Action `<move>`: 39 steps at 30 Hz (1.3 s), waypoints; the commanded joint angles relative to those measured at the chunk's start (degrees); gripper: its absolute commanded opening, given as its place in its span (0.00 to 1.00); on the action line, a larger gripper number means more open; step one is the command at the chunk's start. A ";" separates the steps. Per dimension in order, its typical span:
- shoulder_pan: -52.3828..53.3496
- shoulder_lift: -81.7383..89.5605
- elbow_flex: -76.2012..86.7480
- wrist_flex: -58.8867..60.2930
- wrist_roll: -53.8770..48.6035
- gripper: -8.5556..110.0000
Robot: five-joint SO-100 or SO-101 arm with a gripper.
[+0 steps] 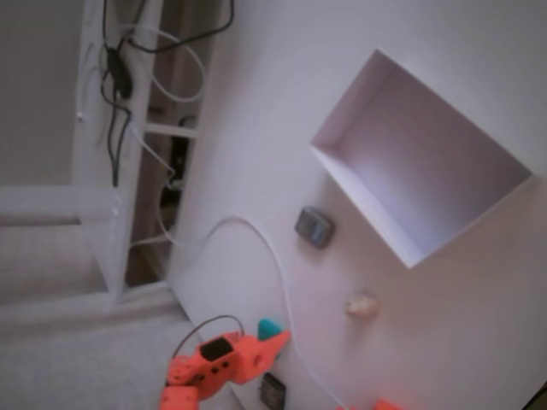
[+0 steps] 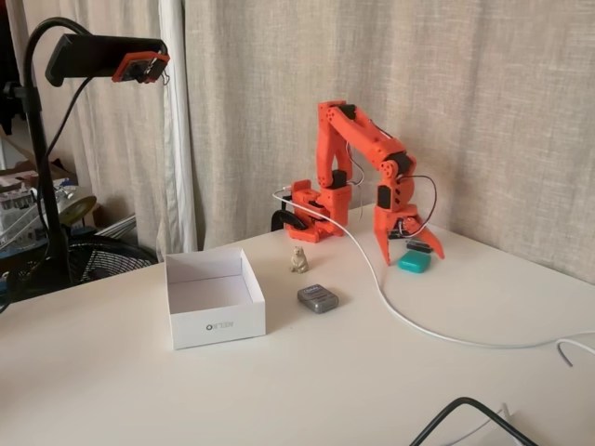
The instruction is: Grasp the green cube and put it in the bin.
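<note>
The green cube (image 2: 415, 262) lies on the white table just below and between the fingertips of my orange gripper (image 2: 411, 252), which points down with its jaws spread open and nothing held. In the other fixed view the cube (image 1: 270, 327) peeks out beside the tip of the gripper (image 1: 278, 346), partly covered by it. The bin (image 2: 216, 321), a white open-top box, stands empty far to the left of the arm in that view and appears at the upper right (image 1: 359, 201) in the tilted view.
A grey block (image 2: 318, 298) and a small beige figurine (image 2: 298, 260) lie between bin and arm. A dark block (image 1: 272, 390) sits close to the gripper. A white cable (image 2: 390, 302) runs across the table. A camera stand (image 2: 46, 139) rises at the left.
</note>
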 commanded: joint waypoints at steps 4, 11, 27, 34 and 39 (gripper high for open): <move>-0.35 0.70 3.16 1.32 -0.79 0.43; -1.41 0.53 3.69 2.37 -1.14 0.43; -1.76 -1.49 3.16 2.37 -1.14 0.35; -1.32 -1.58 3.16 1.76 -1.14 0.26; -1.23 -1.49 3.25 1.67 -1.14 0.22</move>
